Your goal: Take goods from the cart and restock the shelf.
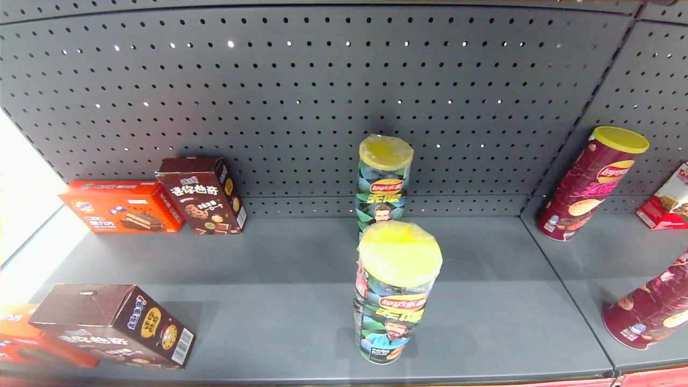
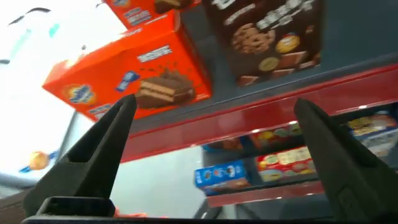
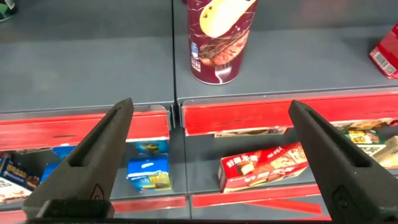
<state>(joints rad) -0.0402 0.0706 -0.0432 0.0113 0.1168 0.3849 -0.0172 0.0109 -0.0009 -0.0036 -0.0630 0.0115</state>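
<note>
Facing the shelf (image 1: pixel 279 279), we've two green cans (image 1: pixel 395 301) upright centre frame, one behind the other; left gripper (image 2: pixel 214 102) gapes empty near the orange box (image 2: pixel 124 68), right gripper (image 3: pixel 210 104) likewise before a maroon can (image 3: pixel 217 43).

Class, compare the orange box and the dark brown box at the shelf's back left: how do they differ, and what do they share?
The orange box lies low and wide on its long side; the brown box stands taller on end. The orange box pictures a layered cake slice; the brown box pictures cookies. Both are cartons side by side against the perforated back panel.
</note>
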